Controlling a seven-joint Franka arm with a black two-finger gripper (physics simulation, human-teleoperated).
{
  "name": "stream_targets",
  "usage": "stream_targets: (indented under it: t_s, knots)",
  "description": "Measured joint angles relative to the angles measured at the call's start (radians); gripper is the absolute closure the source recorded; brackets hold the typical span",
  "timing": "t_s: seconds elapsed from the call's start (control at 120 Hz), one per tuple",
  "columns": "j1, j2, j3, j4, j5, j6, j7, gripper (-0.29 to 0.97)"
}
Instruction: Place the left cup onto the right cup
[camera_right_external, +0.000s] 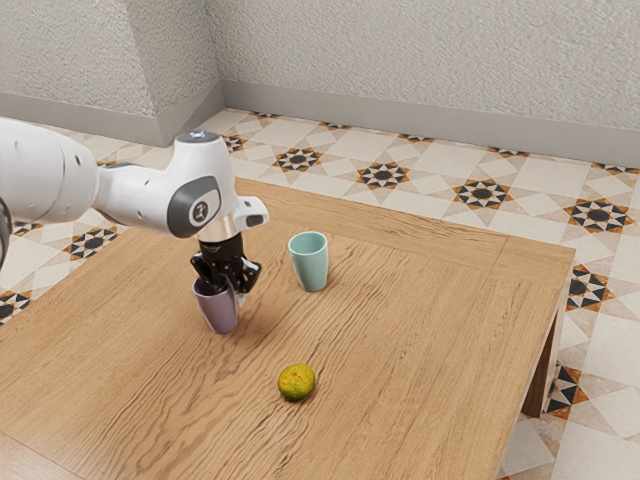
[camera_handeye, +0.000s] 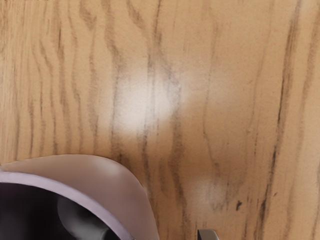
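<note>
A purple cup (camera_right_external: 216, 307) is upright on the wooden table (camera_right_external: 420, 330), toward the exterior view's left. My gripper (camera_right_external: 224, 287) comes down on its rim, open around the cup wall with one finger inside and one outside. I cannot tell whether the cup's base touches the wood. A teal cup (camera_right_external: 309, 260) stands upright and free, a short way off toward the exterior view's right and slightly farther back. In the wrist view the purple cup (camera_handeye: 75, 195) is blurred just under my hand, with bare wood beyond it.
A small yellow-green round fruit (camera_right_external: 297, 381) lies on the table in front of the two cups, nearer the front edge. The table's right edge (camera_right_external: 555, 300) drops to a patterned tile floor.
</note>
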Motion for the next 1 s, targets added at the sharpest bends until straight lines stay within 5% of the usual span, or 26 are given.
stream_targets:
  t_s: [0.35,0.6,0.783,1.0]
  knots:
    - [-0.002,-0.02,0.0,0.0,0.008,-0.014,-0.002,0.76]
    - [-0.023,-0.139,0.001,0.007,0.024,-0.107,-0.01,0.78]
    - [-0.062,-0.147,-0.003,0.145,0.048,-0.229,-0.019,0.78]
    - [-0.111,-0.034,-0.006,0.378,0.05,-0.358,-0.027,0.79]
